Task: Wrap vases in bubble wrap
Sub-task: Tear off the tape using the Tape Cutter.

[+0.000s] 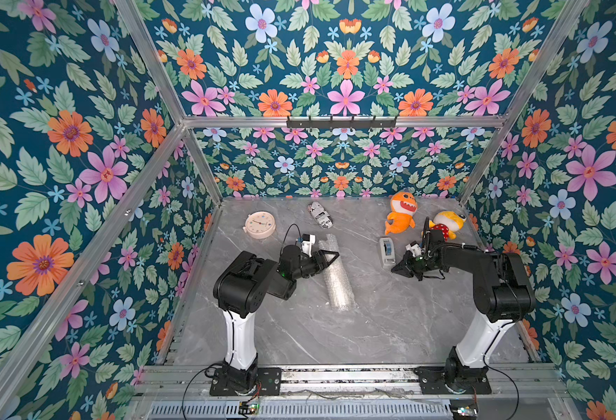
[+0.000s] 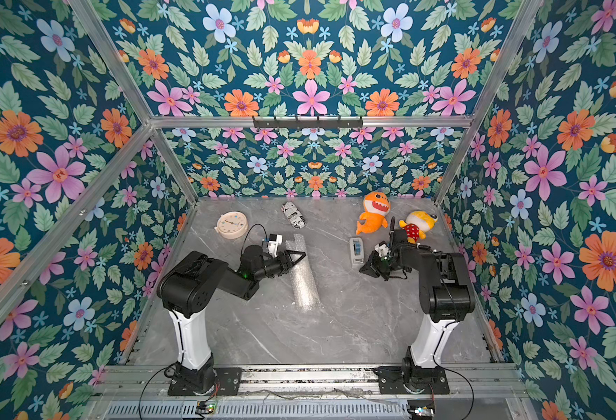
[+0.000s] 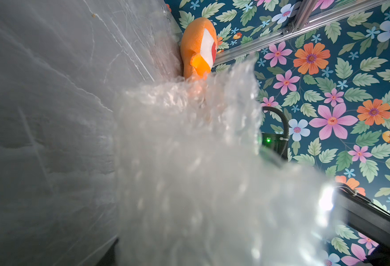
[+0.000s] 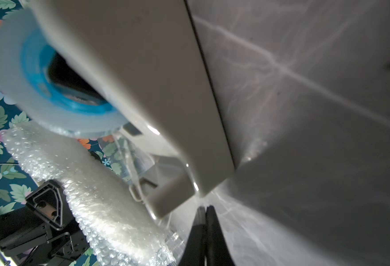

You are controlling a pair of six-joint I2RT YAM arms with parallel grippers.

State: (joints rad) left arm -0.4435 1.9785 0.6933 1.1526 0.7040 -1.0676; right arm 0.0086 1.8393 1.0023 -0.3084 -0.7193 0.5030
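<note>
- left gripper [image 1: 330, 256]: jaws clamped on the far part of the bubble wrap [image 1: 338, 287]. One finger lies on top of the roll in both top views, and the left wrist view is filled with bubbles.
- right gripper [image 1: 395, 270]: jaws pressed together, tips just beside the near end of the tape dispenser [image 1: 386, 252]. Something thin and clear sits by the tips in the right wrist view. Can't tell if a tape end is pinched.
- bubble wrap: rolled into a tube, lying on the table [image 1: 372, 334] between the two arms, near end free.
- vase: not visible bare anywhere. My read is that it's inside the roll near the left grip, but the wrap is too cloudy to confirm.
- stage, as I judge it: rolled up, no tape seen on the seam.
- risks:
  - The roll is pinned at one spot only. If the left jaws let go before tape is on, the wrap could spring open.
  - A squeeze on ribbed ceramic through slick film could make the vase slide out an open end.
  - The dispenser looks light. A tape pull may drag it instead of feeding tape.
  - The dispenser sits between the right arm and the roll, so a crossing move could knock it.
- clutter: clock [image 1: 260, 224], printed cylinder [image 1: 321, 215], orange plush [image 1: 401, 217] and yellow plush [image 1: 448, 223] sit along the far edge, all but the cylinder well apart from the roll. Low concern.
</note>
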